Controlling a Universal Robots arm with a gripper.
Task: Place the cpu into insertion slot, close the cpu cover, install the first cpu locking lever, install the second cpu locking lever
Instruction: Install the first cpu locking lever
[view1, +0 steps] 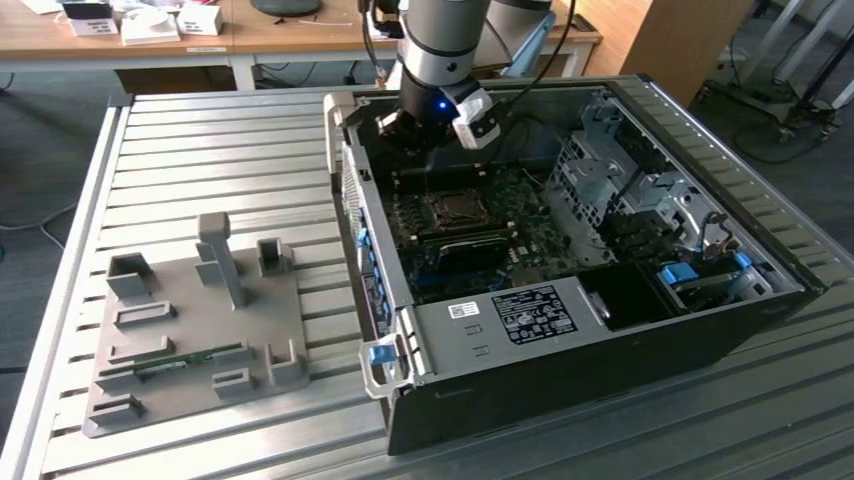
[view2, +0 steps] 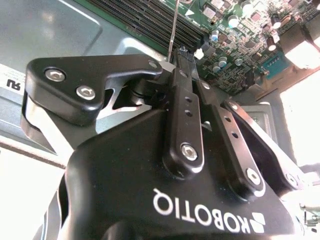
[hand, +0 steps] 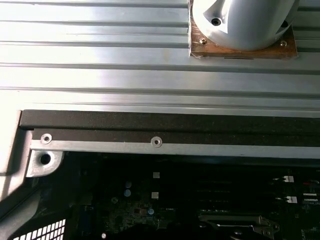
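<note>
Fingers (view2: 181, 95) are shut beside a thin lever (view2: 173, 25) (over the motherboard (view2: 240, 30)).

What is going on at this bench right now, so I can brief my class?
A robot arm reaches into an open computer case lying on a slatted metal table. Its tool hangs over the motherboard, close to the cpu socket. In the second wrist view, the tool appears shut beside a thin metal lever. A grey parts holder sits on the table at the exterior view's left.
</note>
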